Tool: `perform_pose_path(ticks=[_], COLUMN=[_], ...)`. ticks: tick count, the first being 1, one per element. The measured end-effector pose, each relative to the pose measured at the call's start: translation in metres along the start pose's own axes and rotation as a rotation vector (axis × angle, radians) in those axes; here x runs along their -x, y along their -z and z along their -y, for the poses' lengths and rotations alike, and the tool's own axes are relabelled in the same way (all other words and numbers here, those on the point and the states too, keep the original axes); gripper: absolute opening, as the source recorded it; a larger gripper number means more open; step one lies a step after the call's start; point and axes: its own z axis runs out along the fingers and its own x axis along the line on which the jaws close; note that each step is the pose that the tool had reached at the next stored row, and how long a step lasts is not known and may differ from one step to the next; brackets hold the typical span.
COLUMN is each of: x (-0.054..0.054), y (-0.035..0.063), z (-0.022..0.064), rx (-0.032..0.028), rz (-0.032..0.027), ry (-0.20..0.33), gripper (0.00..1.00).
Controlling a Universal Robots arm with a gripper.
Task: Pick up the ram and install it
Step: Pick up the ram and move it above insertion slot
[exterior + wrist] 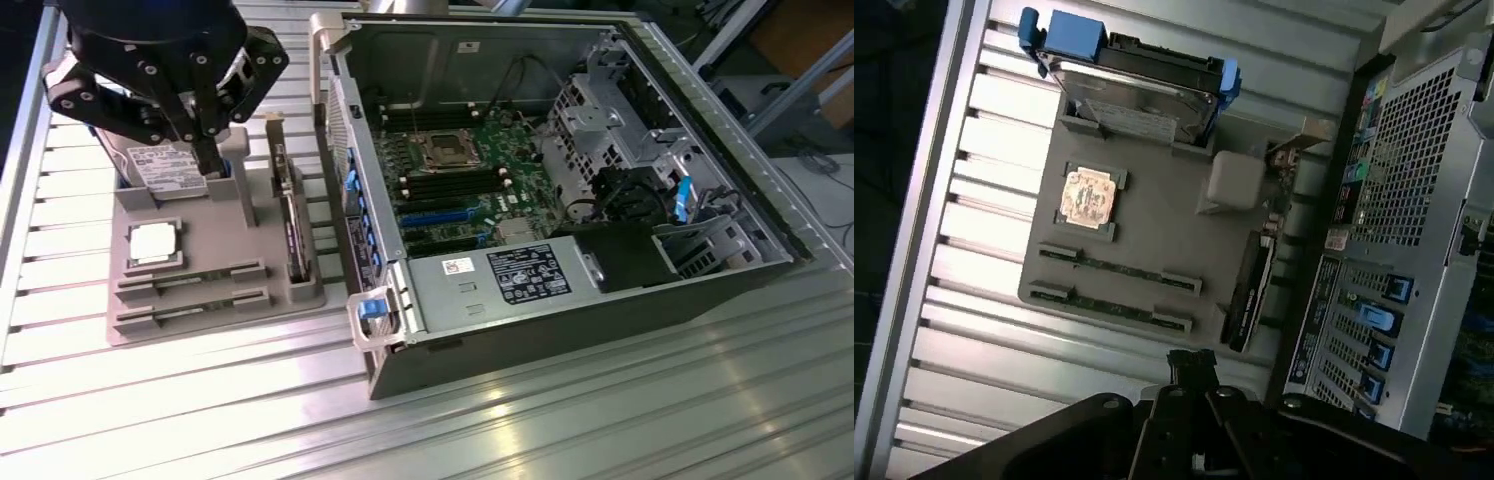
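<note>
First ram stick and second ram stick are seated flat, side by side, in clipped slots of the grey fixture tray, so each is presented in a fixed pose; neither is lifted. The gripper is held closed on nothing over the tray's hard drive end, apart from both sticks. The open computer case is set just beside the tray on the surface, with its board exposed for installation.

parts tray on the bench, exterior view's left of the pc case; ram sticks lie in the tray.
</note>
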Motion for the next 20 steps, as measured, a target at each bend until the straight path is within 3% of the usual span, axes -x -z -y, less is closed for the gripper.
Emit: perform_pose_path(ticks=[3, 5, 8, 10, 17, 19, 20], x=[0.0, 0.0, 0.0, 0.0, 0.0, 0.0, 0.0], y=[-0.0003, -0.0004, -0.0004, -0.0005, -0.0008, -0.0009, -0.0009], z=[0.0, 0.0, 0.0, 0.0, 0.0, 0.0, 0.0], rx=[0.0043, 0.0055, 0.0095, 0.0112, 0.0208, 0.022, 0.0235], rz=[-0.0004, -0.0005, -0.001, -0.0011, -0.0021, -0.0023, -0.0024], ry=[0.129, 0.165, 0.285, 0.337, 0.626, 0.662, 0.707], gripper=[0.1, 0.1, 0.1, 0.1, 0.1, 0.1, 0.1])
